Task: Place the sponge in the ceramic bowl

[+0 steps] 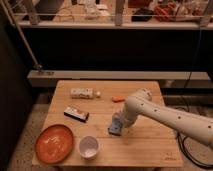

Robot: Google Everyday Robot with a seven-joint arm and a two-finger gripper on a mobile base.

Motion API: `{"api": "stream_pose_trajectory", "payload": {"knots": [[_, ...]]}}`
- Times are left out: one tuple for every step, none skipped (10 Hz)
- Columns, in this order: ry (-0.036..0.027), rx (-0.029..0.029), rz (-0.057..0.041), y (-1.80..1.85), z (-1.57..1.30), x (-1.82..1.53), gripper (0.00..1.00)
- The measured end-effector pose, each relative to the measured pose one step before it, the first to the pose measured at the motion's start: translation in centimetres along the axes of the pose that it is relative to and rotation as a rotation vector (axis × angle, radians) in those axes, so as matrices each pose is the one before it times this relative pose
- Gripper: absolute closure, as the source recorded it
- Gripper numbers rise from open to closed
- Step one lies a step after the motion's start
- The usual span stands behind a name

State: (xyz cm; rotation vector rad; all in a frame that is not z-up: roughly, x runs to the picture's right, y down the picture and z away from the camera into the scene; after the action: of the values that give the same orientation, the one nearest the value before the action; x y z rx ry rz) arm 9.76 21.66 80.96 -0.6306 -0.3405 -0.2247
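The blue sponge (pixel 115 126) is near the middle of the wooden table (pixel 145 145), looking tilted. The gripper (pixel 120 121) at the end of my white arm (pixel 165 116) is right at the sponge's upper right side, touching or covering it. The orange-red ceramic bowl (pixel 53 144) sits at the table's front left corner, well to the left of the sponge and apart from it, with nothing inside.
A small white cup (pixel 89 147) stands between bowl and sponge. A dark and white packet (pixel 76 113) lies left of centre. A pale bottle-like pack (pixel 81 93) with a white cap (pixel 98 93) and an orange piece (pixel 118 98) lie at the back. Black cables (pixel 192 147) are on the floor at the right.
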Motion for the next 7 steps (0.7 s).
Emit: {"api": "stream_pose_trajectory", "payload": {"knots": [[-0.00212, -0.00150, -0.00117, -0.053, 0.166, -0.033, 0.20], [-0.00272, -0.00276, -0.00083, 0.020, 0.256, 0.121, 0.20], [-0.00297, -0.00267, 0.00009, 0.046, 0.281, 0.184, 0.20], [-0.00146, -0.00284, -0.00183, 0.067, 0.243, 0.142, 0.20], [-0.00167, -0.00285, -0.00138, 0.079, 0.240, 0.148, 0.20], [-0.00422, -0.00114, -0.00141, -0.104, 0.164, 0.071, 0.20], [-0.00134, -0.00304, -0.00200, 0.001, 0.119, -0.016, 0.20]]}}
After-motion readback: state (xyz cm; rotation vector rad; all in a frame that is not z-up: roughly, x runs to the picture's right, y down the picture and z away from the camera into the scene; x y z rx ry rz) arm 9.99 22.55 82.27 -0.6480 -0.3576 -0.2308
